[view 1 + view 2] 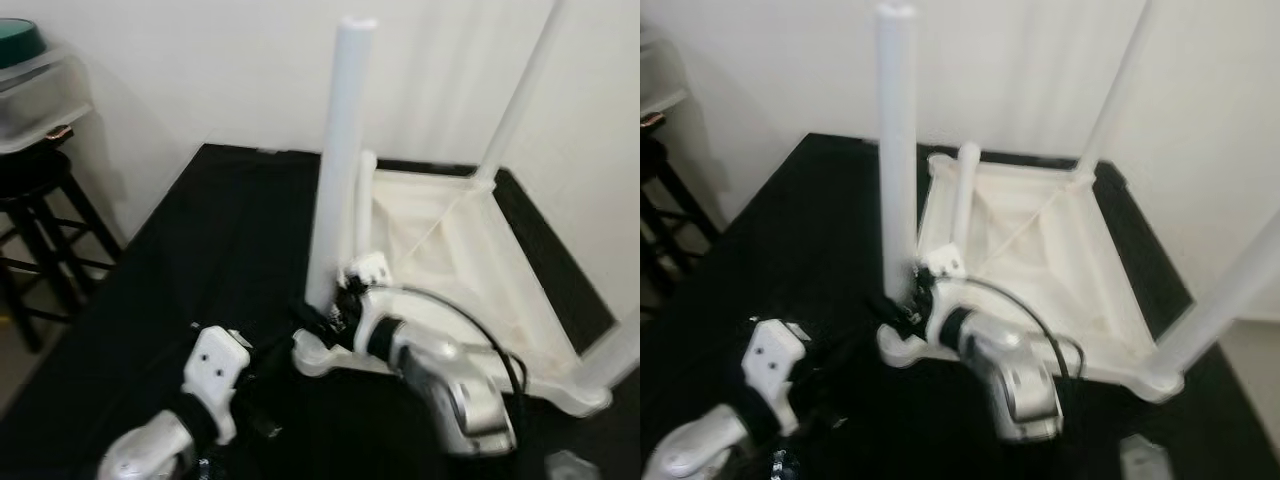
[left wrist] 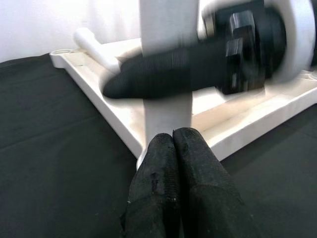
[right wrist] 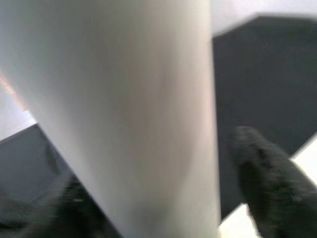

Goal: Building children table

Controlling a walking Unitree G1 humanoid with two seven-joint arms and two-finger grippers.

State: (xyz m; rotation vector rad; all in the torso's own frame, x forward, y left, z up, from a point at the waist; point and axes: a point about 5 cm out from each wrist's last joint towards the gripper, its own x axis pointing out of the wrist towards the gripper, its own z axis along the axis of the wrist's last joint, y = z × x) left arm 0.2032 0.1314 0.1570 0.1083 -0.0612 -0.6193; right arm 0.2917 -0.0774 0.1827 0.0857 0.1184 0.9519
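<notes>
Nearest to the camera, at the lower left of the head view, the left gripper (image 2: 173,163) hovers just in front of the leg base with its two fingers pressed together, holding nothing. Behind it, a black mat (image 1: 200,250) covers the worktable from the middle down. On this mat, at centre right, the white tabletop (image 1: 470,250) lies upside down. Three legs stand on its corners, and the near leg (image 1: 338,170) rises at the centre of the frame. The right gripper (image 1: 335,312) is at the bottom of this leg; its fingers (image 3: 267,183) sit on both sides of the tube but do not grip it. A dark stool (image 1: 35,215) stands at the far left.

The step in hand looks like fixing this leg into its corner socket. The next move probably calls for turning or pressing the leg while keeping it upright.
</notes>
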